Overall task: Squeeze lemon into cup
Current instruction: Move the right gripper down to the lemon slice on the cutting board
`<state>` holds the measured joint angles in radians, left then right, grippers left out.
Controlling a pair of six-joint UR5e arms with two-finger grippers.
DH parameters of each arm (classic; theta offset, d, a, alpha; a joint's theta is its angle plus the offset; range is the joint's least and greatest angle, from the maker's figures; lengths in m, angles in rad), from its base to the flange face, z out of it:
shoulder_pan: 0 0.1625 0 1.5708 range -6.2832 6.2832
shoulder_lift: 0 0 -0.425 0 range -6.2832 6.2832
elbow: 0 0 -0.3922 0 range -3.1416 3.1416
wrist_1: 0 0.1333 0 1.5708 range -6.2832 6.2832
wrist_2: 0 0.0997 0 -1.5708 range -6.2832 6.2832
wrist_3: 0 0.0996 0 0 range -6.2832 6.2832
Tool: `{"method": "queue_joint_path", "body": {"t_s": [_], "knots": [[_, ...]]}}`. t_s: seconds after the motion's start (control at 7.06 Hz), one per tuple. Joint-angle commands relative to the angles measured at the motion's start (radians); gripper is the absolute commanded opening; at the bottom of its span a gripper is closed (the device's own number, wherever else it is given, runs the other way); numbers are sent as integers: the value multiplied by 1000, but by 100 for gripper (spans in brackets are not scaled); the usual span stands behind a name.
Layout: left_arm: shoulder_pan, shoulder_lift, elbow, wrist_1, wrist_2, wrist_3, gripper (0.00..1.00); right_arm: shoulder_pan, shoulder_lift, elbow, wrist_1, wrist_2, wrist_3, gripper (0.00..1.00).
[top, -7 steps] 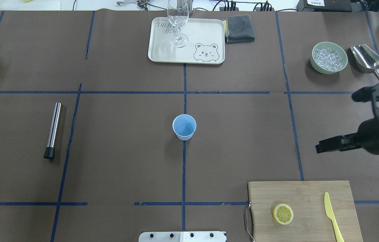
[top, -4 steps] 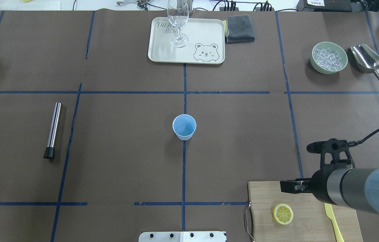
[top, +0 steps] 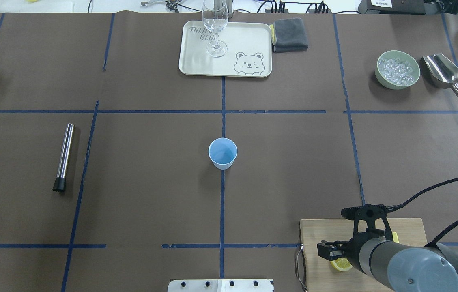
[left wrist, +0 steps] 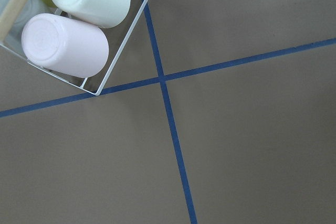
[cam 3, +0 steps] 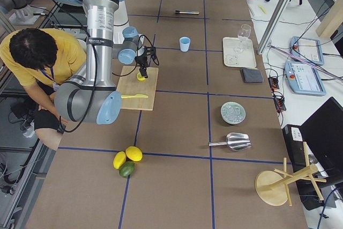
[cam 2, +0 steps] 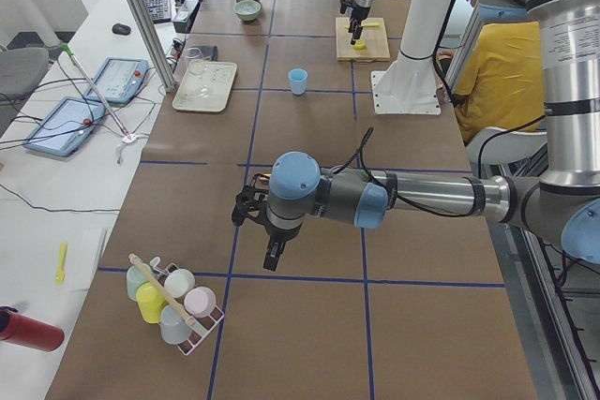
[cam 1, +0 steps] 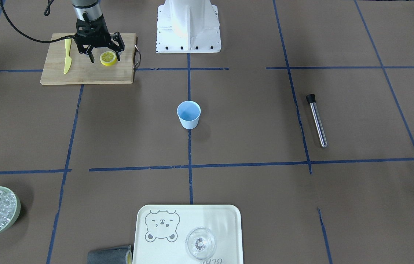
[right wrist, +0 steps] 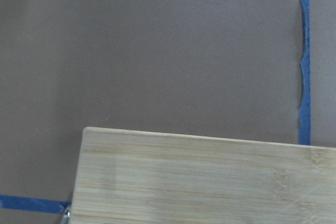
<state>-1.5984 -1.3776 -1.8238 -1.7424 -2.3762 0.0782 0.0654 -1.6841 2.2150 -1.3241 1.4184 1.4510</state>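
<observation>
The lemon sits between spread fingers of the right gripper; left gripper fingers: cannot tell.

Only readable print is on the tray, upper centre of the overhead view. It has two slanted lines of outlined grey capitals at its upper-left corner.
- Top line: roughly "TAIJI", middle letters unsure.
- Second line: roughly "BCH", then a letter crossed by the glass stem.

Front view, bottom centre: same lettering upside down, cut by the frame edge.

White label on a black box, overhead upper right: too small to read.
</observation>
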Motion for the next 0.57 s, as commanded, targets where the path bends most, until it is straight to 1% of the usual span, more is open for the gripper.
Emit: {"method": "queue_joint_path", "body": {"t_s": [0.0,0.42], "knots": [[0,0,-5,1,0,0,100,-50,1,-9,2,-47,52,100],[0,0,-5,1,0,0,100,-76,-3,-21,0,-61,72,99]]}}
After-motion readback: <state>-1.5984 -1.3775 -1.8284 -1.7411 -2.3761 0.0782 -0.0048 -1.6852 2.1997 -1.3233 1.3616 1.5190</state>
